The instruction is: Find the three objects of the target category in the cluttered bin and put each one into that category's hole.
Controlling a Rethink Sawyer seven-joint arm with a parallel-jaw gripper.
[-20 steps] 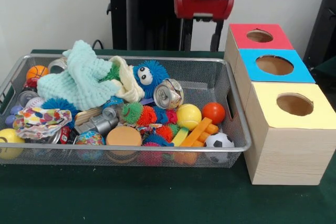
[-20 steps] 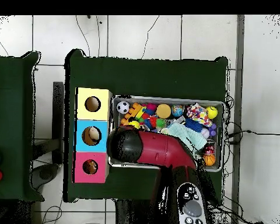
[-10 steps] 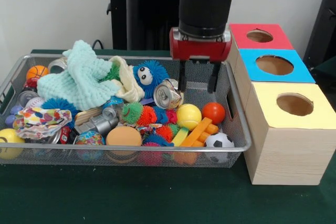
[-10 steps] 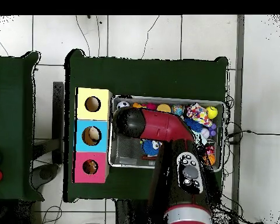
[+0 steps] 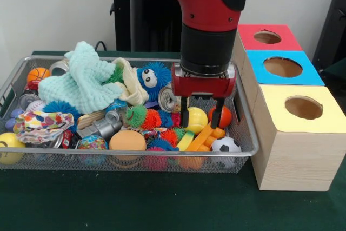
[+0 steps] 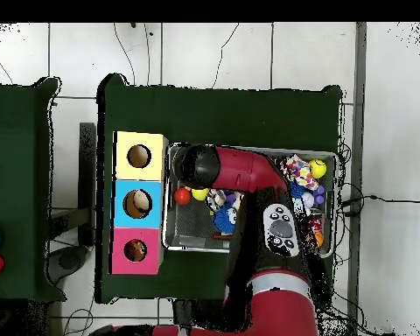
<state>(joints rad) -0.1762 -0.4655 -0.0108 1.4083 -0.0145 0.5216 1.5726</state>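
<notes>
- Claw (image 5: 201, 118) open, fingers pointing down into the bin (image 5: 246, 133), one on each side of the yellow ball (image 5: 194, 119); nothing gripped. Fingers bracket the ball, but the orange bars in front of it read as the intended pick.
- Orange ball (image 5: 220, 116) lies just beside the outer finger; orange bars (image 5: 203, 136) and soccer ball (image 5: 225, 145) sit just in front. Tight quarters; a closing finger could nudge them.
- Can (image 5: 168, 97) sits beside the claw, partly hidden behind it, next to the blue fuzzy toy (image 5: 153, 79).
- Orange bars look like part of the target category, judging by the aim; more balls show across the bin: basketball (image 5: 38, 74) in the far corner, another yellow ball (image 5: 9, 147) at the near corner.
- Mint cloth (image 5: 84, 84) is heaped over one end and may hide more.
- Three boxes stand against the bin's end: yellow (image 5: 303, 107), blue (image 5: 282, 67), red (image 5: 267, 37), each with a round hole on top.
- Overhead, something pale shows inside the blue hole (image 6: 138, 203).
- Desk (image 5: 162, 204) covered in dark green; white wall behind, pale tiled floor (image 6: 231, 52) around.
</notes>
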